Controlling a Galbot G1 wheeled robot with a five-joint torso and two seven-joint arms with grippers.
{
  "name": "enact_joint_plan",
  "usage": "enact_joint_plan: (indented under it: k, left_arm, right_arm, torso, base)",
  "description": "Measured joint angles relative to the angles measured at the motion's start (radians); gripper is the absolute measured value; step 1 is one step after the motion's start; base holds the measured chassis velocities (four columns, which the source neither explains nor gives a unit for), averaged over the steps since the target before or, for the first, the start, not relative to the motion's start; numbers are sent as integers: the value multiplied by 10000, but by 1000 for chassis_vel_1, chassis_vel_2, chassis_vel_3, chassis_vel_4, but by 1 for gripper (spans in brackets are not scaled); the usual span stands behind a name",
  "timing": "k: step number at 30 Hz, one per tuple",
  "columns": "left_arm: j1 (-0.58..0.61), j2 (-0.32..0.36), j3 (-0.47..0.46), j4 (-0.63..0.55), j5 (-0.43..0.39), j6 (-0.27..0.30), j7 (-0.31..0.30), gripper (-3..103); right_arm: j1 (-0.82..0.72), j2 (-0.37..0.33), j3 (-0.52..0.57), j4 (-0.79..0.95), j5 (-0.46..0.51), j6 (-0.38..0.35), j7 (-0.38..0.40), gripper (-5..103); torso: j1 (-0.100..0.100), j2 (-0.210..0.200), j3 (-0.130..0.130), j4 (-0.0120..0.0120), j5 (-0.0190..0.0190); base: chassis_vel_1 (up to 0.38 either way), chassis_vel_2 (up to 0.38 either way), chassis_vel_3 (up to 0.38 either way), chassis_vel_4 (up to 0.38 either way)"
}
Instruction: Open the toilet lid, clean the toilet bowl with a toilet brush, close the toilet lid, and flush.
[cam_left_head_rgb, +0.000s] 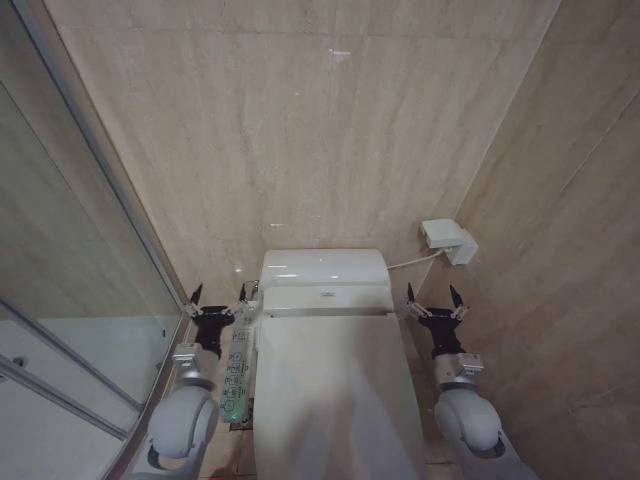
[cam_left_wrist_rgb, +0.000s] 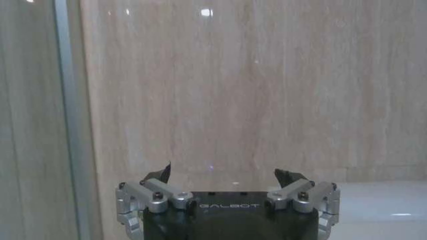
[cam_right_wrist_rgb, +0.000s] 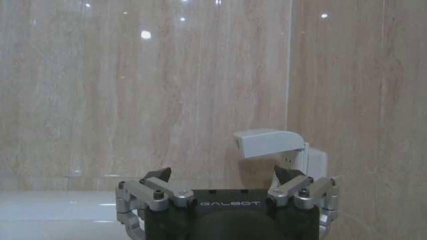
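Two arms, one toilet, one wall fitting.

Item 1: toilet lid (cam_left_head_rgb: 335, 395), glossy white, lying shut and flat over the toilet, centred low in the head view between the two arms. White tank housing (cam_left_head_rgb: 323, 268) sits behind it, against the beige tiled wall (cam_left_head_rgb: 320, 130).

Item 2: left end effector (cam_left_head_rgb: 220, 301), on the left side of the toilet, level with the rear of the lid, pointing at the wall. Fingers spread wide apart, nothing between them. The left wrist view gives the same open fingertips (cam_left_wrist_rgb: 159, 175) facing bare tile, with the metal frame of the shower screen (cam_left_wrist_rgb: 70, 120) standing to one side.

Item 3: right end effector (cam_left_head_rgb: 433, 302), on the right side of the toilet, matching the left in height and heading. Fingers spread wide, holding nothing. Its wrist view shows open fingertips (cam_right_wrist_rgb: 157, 176).

Item 4: control strip (cam_left_head_rgb: 238, 365), narrow, pale, printed with small markings, running along the left edge of the toilet just beside the left arm.

Item 5: white wall box (cam_left_head_rgb: 446, 240), mounted near the right corner, a cord running from it toward the tank; seen again beyond the right fingertips (cam_right_wrist_rgb: 277, 147).

Item 6: glass shower screen (cam_left_head_rgb: 70, 300), at the left.
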Motion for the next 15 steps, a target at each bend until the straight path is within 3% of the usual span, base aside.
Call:
enact_joint_plan:
  k: [5, 8, 9, 12, 13, 15]
  left_arm:
    - [176, 168, -330, -74, 28, -503, -19, 100]
    - [550, 744, -942, 315, -204, -1844, 4, 100]
    - [550, 744, -942, 315, -204, -1844, 4, 100]
    - [758, 1126, -1610, 1215, -244, -3065, 46, 100]
    - [758, 1126, -1610, 1215, -244, -3065, 46, 100]
    - [778, 1354, -1890, 1895, -424, -3667, 90, 100]
  right_arm:
    - [0, 0, -1, 0, 0, 0, 0, 100]
    - [0, 0, -1, 0, 0, 0, 0, 100]
    - [0, 0, -1, 0, 0, 0, 0, 100]
    - [0, 0, -1, 0, 0, 0, 0, 100]
    - [0, 0, -1, 0, 0, 0, 0, 100]
    - [0, 0, -2, 0, 0, 0, 0, 100]
  torso:
    - [0, 0, 0, -3, -3]
    - [-1, 0, 0, -1, -2]
    - [-1, 0, 0, -1, -2]
    - [-1, 0, 0, 1, -5]
    - [-1, 0, 0, 1, -5]
    - [-1, 0, 0, 0, -5]
  base:
    - [0, 0, 0, 0]
    - [0, 0, 0, 0]
    - [0, 0, 0, 0]
    - [0, 0, 0, 0]
    - [0, 0, 0, 0]
    - [0, 0, 0, 0]
